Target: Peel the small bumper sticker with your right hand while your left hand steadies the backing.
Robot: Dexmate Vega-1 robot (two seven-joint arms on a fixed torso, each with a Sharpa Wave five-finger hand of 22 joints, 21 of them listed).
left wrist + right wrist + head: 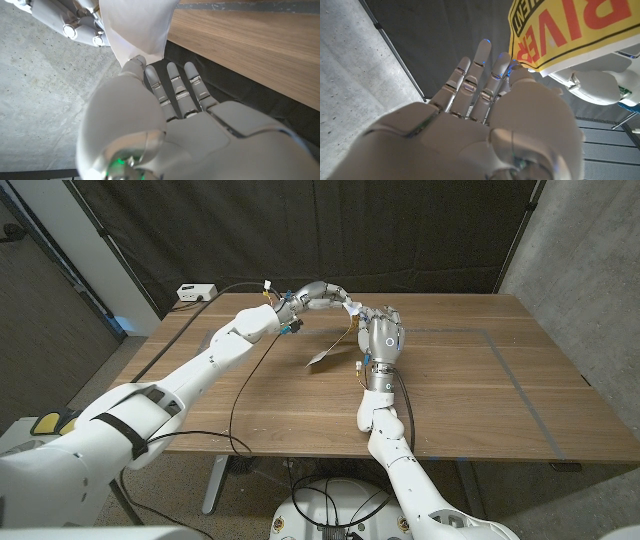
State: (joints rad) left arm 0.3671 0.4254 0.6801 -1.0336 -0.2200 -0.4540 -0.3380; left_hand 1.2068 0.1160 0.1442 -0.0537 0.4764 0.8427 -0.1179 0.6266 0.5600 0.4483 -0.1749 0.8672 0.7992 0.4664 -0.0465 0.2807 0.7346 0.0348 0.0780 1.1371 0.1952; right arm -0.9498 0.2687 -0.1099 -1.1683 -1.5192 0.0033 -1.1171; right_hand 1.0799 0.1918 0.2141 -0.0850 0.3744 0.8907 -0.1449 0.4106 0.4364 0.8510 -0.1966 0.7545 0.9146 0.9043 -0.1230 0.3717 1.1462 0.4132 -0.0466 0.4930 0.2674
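Above the middle of the wooden table [470, 390] both hands meet in the air. My left hand [316, 295] pinches a white backing sheet [351, 306] between thumb and fingers; the left wrist view shows that sheet [135, 25] rising from my left hand [165, 125]. My right hand [384, 336] stands upright just right of it, fingers pointing up. The right wrist view shows my right hand [485, 110] pinching the edge of a yellow sticker [570, 30] with red letters. In the head view the sticker [324, 357] hangs down and left, seen nearly edge-on.
A white box [195, 291] with a cable sits at the table's back left corner. A black cable [238, 395] loops across the left part of the table. A thin rectangle outline [520, 385] marks most of the table. Dark curtain behind, concrete wall at right.
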